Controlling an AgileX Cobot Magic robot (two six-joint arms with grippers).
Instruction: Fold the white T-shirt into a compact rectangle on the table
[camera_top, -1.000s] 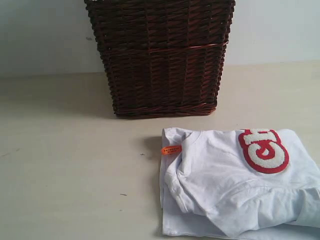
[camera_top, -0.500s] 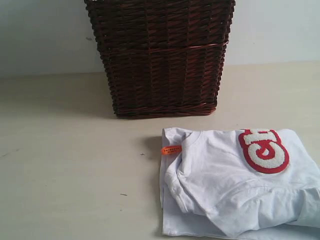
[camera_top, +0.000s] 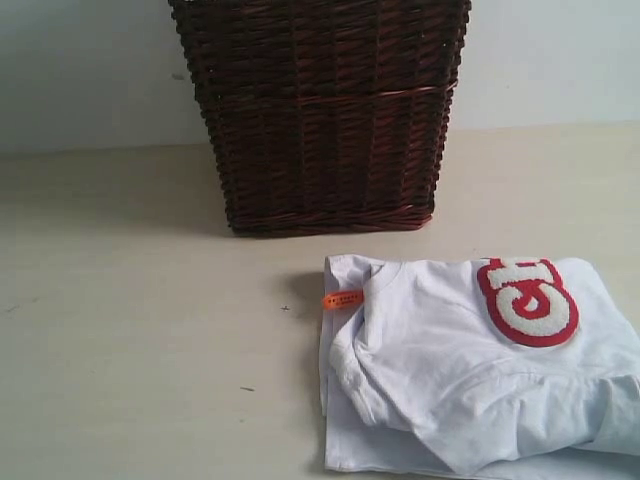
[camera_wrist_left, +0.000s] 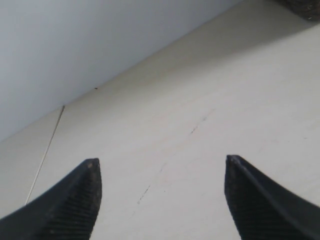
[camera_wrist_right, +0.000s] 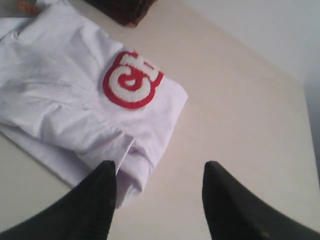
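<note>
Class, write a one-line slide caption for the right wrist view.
Open right gripper above the table, at a corner of the folded white T-shirt with red-outlined lettering.

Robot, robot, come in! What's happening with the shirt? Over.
Left gripper open over the table. Right gripper open by the white T-shirt, at its corner. Shirt folded, rumpled. Wicker basket behind, not touching it.

A: Colour rundown?
B: Plain white T-shirt (camera_top: 440, 370). Its fuzzy white lettering (camera_top: 527, 300) is outlined in red, and the neck tag (camera_top: 342, 299) is orange.
A: Surroundings?
B: The worktop (camera_top: 130, 330) is pale beige-cream with a few tiny dark specks. Dark brown wicker basket (camera_top: 320, 120), reddish strands in the weave. Pale grey-white wall (camera_top: 80, 70).
A: Arms?
B: The left tool (camera_wrist_left: 161, 160) and right tool (camera_wrist_right: 160, 165) are both black, with fine ribbing on the pads.
</note>
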